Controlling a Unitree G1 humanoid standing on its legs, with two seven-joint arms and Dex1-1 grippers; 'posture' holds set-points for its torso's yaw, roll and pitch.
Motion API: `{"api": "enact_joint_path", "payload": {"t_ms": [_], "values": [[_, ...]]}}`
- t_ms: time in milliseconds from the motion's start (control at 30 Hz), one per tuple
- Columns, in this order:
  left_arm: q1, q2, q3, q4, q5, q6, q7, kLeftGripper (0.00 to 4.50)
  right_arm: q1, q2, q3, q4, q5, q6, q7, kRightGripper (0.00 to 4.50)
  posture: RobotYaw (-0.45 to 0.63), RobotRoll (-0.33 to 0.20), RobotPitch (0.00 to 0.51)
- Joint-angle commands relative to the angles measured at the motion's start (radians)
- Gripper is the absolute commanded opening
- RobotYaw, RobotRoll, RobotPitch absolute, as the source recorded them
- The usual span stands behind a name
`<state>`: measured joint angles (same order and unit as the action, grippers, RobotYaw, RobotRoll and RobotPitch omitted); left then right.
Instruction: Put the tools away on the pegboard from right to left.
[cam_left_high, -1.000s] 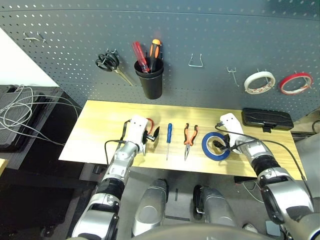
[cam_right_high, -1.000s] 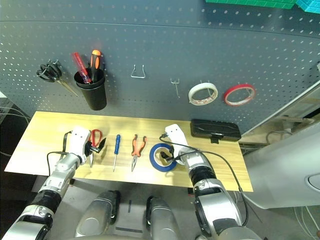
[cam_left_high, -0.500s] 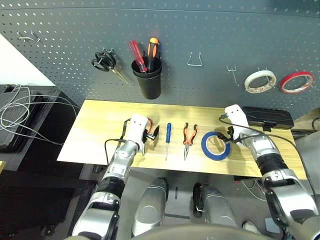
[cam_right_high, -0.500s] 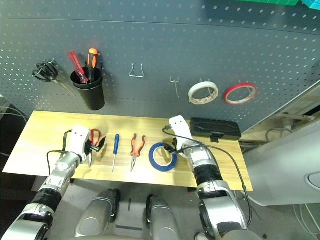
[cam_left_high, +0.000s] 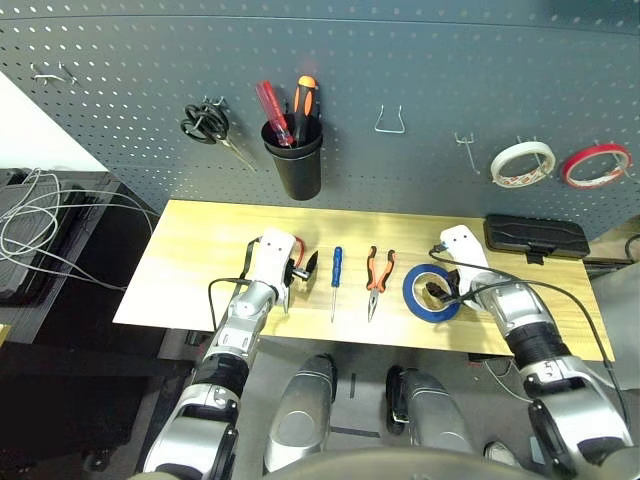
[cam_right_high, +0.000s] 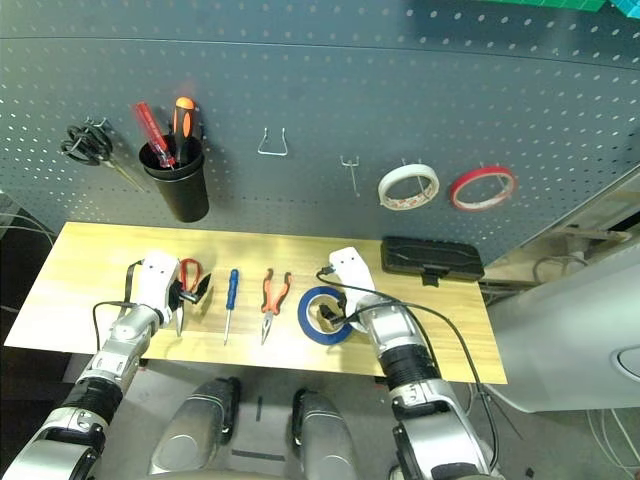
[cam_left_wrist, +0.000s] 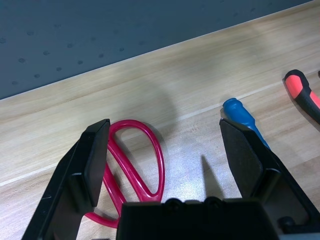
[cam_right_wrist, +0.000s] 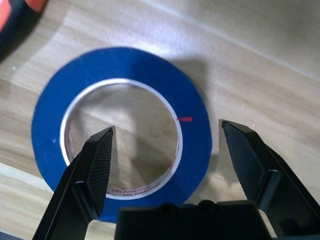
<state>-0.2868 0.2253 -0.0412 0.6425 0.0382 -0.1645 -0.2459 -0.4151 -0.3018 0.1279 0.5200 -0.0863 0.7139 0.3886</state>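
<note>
Two open claws hang over the tabletop: the left could snag screwdriver with scissors, being near both; the right straddles the blue tape's rim, which might slip if pinched shallowly.

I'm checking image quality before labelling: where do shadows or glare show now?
Left wrist view: soft shadows beside the red scissors and screwdriver. Right wrist view: glare on the wood above the blue tape, shadow inside its ring.
</note>
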Motion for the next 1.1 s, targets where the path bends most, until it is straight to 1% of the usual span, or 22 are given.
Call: {"api": "enact_joint_path", "payload": {"t_ms": [33, 300, 333, 367, 433, 500, 533, 600, 667, 700, 833, 967, 1100], "values": [[0.019, 0.001, -0.001, 0.021, 0.011, -0.003, 0.003, 4.47, 0.003, 0.000, 0.001, 0.041, -0.009, 0.008, -0.023, 4.50, 0.12, 0.000, 0.221], [0.016, -0.001, -0.001, 0.024, 0.009, -0.009, 0.006, 4.47, -0.011, 0.006, -0.014, 0.088, 0.000, 0.013, -0.048, 4.50, 0.12, 0.000, 0.218], [0.015, -0.002, -0.002, 0.025, 0.009, -0.010, 0.006, 4.50, -0.013, 0.009, -0.018, 0.093, 0.004, 0.016, -0.050, 4.11, 0.12, 0.000, 0.216], [0.014, -0.002, -0.002, 0.026, 0.009, -0.010, 0.006, 4.50, -0.015, 0.010, -0.020, 0.096, 0.006, 0.017, -0.051, 3.88, 0.12, 0.000, 0.216], [0.011, -0.002, -0.002, 0.030, 0.009, -0.013, 0.006, 4.50, -0.019, 0.011, -0.020, 0.101, 0.009, 0.018, -0.053, 3.23, 0.12, 0.000, 0.213], [0.006, -0.001, -0.001, 0.036, 0.009, -0.016, 0.006, 4.50, -0.024, 0.012, -0.020, 0.103, 0.010, 0.019, -0.054, 2.53, 0.12, 0.000, 0.210], [0.003, -0.001, -0.001, 0.040, 0.009, -0.017, 0.006, 4.50, -0.027, 0.013, -0.020, 0.106, 0.011, 0.019, -0.055, 2.11, 0.12, 0.000, 0.209], [-0.003, 0.000, 0.000, 0.047, 0.009, -0.021, 0.007, 4.50, -0.029, 0.013, -0.025, 0.100, 0.011, 0.015, -0.063, 1.53, 0.12, 0.000, 0.206], [-0.009, 0.001, 0.001, 0.054, 0.009, -0.025, 0.007, 4.50, -0.029, 0.013, -0.031, 0.096, 0.011, 0.004, -0.073, 0.82, 0.12, 0.000, 0.202], [-0.013, 0.001, 0.002, 0.057, 0.009, -0.027, 0.007, 4.50, -0.030, 0.011, -0.033, 0.091, 0.010, 0.000, -0.075, 0.71, 0.12, 0.000, 0.201], [-0.020, 0.002, 0.003, 0.064, 0.008, -0.034, 0.007, 4.50, -0.021, 0.005, -0.046, 0.046, 0.015, -0.013, -0.086, 0.71, 0.11, 0.000, 0.199], [-0.018, 0.001, 0.003, 0.057, 0.004, -0.052, 0.002, 4.50, -0.005, -0.012, -0.058, -0.027, 0.018, -0.067, -0.086, 0.71, 0.11, 0.000, 0.198], [-0.013, -0.001, 0.004, 0.037, -0.002, -0.074, -0.004, 4.50, 0.014, -0.040, -0.049, -0.100, 0.013, -0.106, -0.068, 0.71, 0.10, 0.000, 0.198]]}}
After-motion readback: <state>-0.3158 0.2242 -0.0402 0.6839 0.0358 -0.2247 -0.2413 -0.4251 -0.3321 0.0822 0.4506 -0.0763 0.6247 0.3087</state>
